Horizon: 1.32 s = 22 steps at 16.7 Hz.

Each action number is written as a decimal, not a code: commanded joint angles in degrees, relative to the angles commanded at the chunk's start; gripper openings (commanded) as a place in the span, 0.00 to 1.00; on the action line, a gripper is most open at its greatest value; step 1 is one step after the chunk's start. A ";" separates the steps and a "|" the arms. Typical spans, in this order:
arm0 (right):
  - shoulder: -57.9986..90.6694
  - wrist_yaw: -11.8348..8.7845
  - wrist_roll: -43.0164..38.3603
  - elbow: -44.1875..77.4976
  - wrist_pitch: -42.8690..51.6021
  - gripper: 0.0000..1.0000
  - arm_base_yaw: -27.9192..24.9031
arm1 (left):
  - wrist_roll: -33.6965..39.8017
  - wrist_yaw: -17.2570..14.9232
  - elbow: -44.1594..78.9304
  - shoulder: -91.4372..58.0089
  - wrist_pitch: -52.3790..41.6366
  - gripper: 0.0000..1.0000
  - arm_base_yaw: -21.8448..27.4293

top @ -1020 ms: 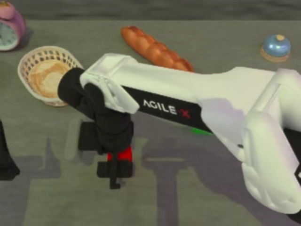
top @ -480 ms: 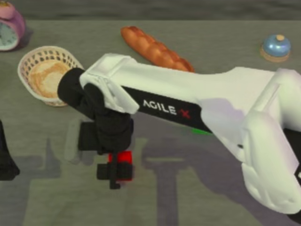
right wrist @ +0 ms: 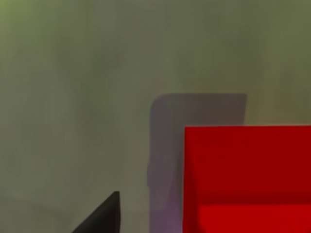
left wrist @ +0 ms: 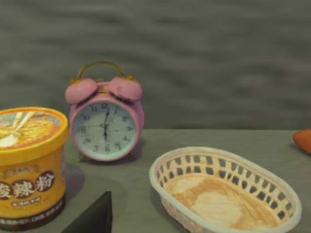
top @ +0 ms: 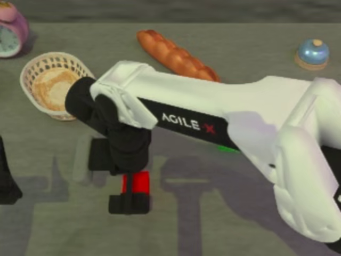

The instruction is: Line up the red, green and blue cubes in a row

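From above, my right arm (top: pixel 224 128) stretches from the right edge across the middle of the table (top: pixel 245 48), and its right gripper (top: pixel 130 200) hangs over the left-centre area. One red cube (top: pixel 137 182) shows just under the black wrist, its edges square to the table's edges; being a cube it has no long axis. A dark crossbar of the gripper lies along the cube's near edge. Whether the jaws pinch the cube or stand clear of it, I cannot tell from this view. Only a thin green sliver (top: pixel 230 149) peeks from beneath the white arm, and I cannot tell what it is. Of the three cubes, one is plainly seen. My left arm (top: pixel 6 178) sits parked at the left edge. Along the far side lie one pink alarm clock (top: pixel 10 29), one wicker basket (top: pixel 37 66), one braided bread loaf (top: pixel 176 53) and one blue service bell (top: pixel 312 52).

The left wrist view shows the clock (left wrist: pixel 104 119), the basket (left wrist: pixel 223 191) and one yellow noodle tub (left wrist: pixel 30 165), with a dark corner of the gripper low in the picture.

The right wrist view shows the red cube (right wrist: pixel 248 177) close up, resting on the table beside its shadow, with one dark fingertip (right wrist: pixel 104 216) apart from it.
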<state>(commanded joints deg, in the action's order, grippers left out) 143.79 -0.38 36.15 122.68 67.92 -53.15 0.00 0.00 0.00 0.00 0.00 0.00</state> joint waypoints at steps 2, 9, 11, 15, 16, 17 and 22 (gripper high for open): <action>0.00 0.00 0.00 0.00 0.00 1.00 0.00 | 0.00 0.00 0.00 0.00 0.00 1.00 0.00; 0.08 -0.05 0.18 9.02 8.98 1.00 -0.22 | 0.00 0.00 0.00 0.00 0.00 1.00 0.00; 0.01 -0.04 0.18 13.15 13.41 1.00 -0.27 | 0.00 0.00 0.00 0.00 0.00 1.00 0.00; -0.23 -0.01 0.18 15.48 15.71 1.00 -0.28 | 0.00 0.00 0.00 0.00 0.00 1.00 0.00; -0.23 -0.01 0.18 15.48 15.71 1.00 -0.28 | 0.00 0.00 0.00 0.00 0.00 1.00 0.00; -0.17 -0.01 0.18 15.38 15.56 1.00 -0.04 | 0.00 0.00 0.00 0.00 0.00 1.00 0.00; -0.99 0.13 -6.09 13.85 14.64 1.00 1.90 | 0.00 0.00 0.00 0.00 0.00 1.00 0.00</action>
<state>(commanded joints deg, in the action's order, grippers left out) 142.80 -0.25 30.06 136.53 82.56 -51.25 0.00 0.00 0.00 0.00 0.00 0.00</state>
